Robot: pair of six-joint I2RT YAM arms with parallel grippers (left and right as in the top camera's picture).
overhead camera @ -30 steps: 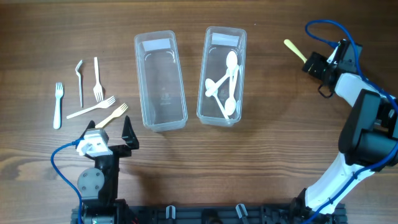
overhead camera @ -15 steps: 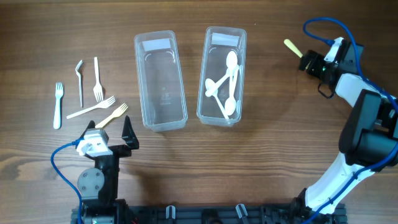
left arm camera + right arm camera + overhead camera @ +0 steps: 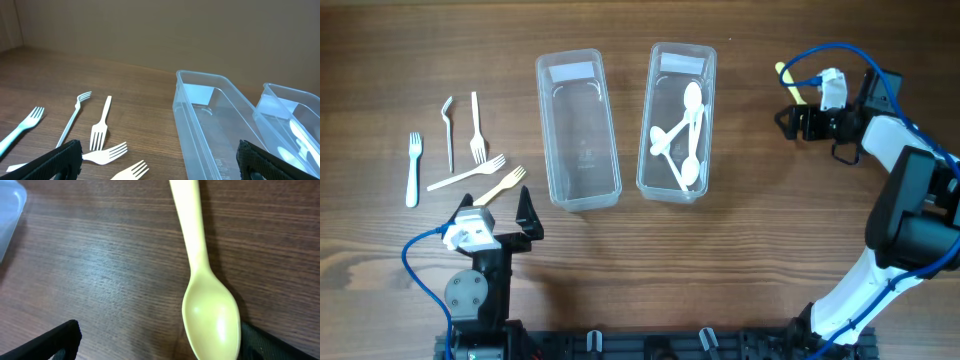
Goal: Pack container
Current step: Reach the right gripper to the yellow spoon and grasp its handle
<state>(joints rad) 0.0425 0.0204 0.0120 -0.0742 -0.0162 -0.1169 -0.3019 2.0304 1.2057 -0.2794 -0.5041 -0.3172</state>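
Robotics lab bench: wood-grain table (image 3: 740, 250), left arm (image 3: 475, 290) at 7 o'clock, right arm (image 3: 905, 215) at 4 o'clock, exposed blue cable (image 3: 405, 258), black mounting rail (image 3: 650, 345) at 6 o'clock, beige wall (image 3: 150, 30).

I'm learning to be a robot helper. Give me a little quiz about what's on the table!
1. True or false: the left container has nothing in it.
2. What lies in the right container?
A. forks
B. white spoons
C. nothing
3. How many forks lie on the table?

Key: 1 true. 2 B. 3 five.
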